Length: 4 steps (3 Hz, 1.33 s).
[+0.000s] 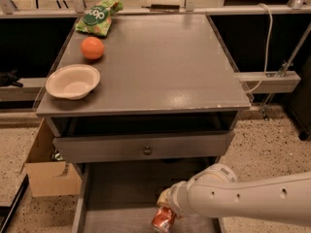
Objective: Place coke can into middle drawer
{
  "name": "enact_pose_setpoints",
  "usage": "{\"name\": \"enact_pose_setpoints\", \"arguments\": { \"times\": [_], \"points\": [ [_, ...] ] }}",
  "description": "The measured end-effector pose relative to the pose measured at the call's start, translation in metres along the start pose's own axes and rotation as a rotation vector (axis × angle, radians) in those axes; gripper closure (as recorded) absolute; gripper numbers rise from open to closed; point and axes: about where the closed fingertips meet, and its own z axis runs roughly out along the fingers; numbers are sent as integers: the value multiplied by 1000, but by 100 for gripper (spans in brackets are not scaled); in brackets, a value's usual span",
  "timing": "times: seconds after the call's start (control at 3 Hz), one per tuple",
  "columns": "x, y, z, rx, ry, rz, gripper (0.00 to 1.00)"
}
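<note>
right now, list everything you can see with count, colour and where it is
coke can: one, red with a silver end, tilted at the tip of the hand, inside the middle drawer near its front
middle drawer: one, grey, pulled open
drawer front: one, grey with a small round knob, above the middle drawer
cabinet top: one, grey
orange: one, orange, back left of the cabinet top
bowl: one, off-white, front left of the cabinet top
snack bag: one, green, back left corner
cardboard box: one, brown, on the floor to the left
cable: one, white, right of the cabinet
arm: one, white, reaching in from the lower right
hand: one, pale, over the middle drawer at the can
</note>
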Motion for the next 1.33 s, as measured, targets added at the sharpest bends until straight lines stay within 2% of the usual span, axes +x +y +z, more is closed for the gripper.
{"name": "enact_pose_setpoints", "arguments": {
  "times": [0.33,0.67,1.33],
  "points": [
    [4,-5,-4,17,46,-24,100],
    [4,-5,-4,16,45,-23,100],
    [23,-7,-1,-40,89,-27,100]
  ]
}}
